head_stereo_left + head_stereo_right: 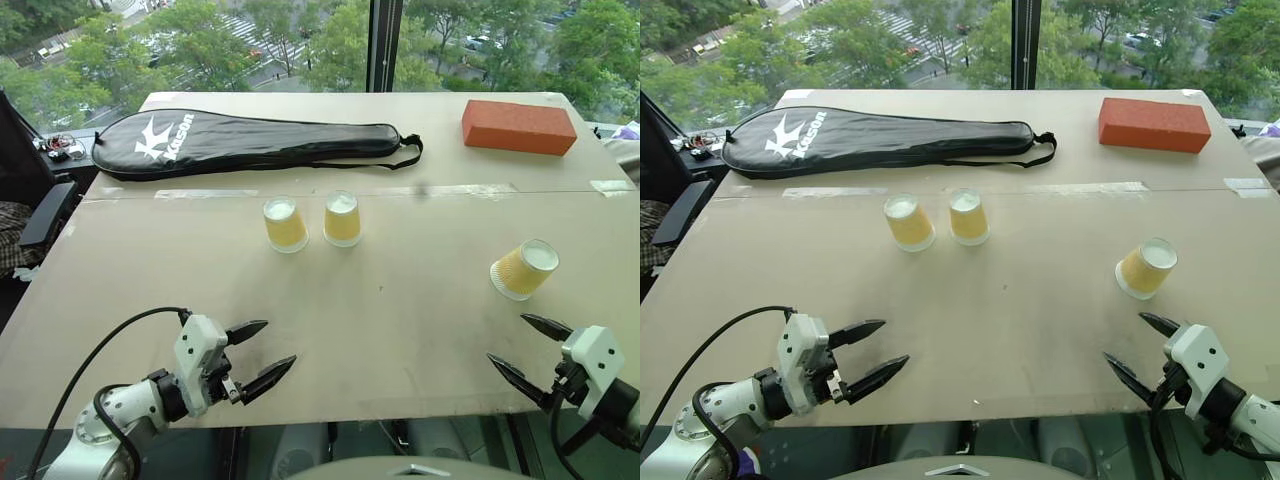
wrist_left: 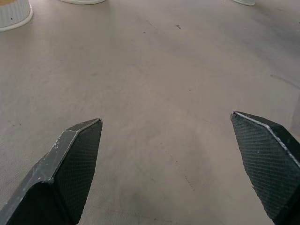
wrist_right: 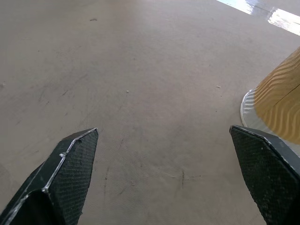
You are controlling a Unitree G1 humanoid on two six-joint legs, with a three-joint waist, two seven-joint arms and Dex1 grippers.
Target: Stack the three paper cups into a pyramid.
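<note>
Both jaws wide open, empty.

Ribbed paper on three paper cups (image 1: pixel 286 224); matt, scuffed desk (image 1: pixel 380 330); rough orange brick (image 1: pixel 518 126); glossy racket bag (image 1: pixel 250 142).

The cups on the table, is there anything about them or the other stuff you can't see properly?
- Inside of the three paper cups: all stand upside down, so their own walls hide it.
- Lone cup in the right wrist view: cut off by the picture's edge.
- Racket bag: zipped shut, contents hidden.
- Orange brick: its far side faces away in the head views.
</note>
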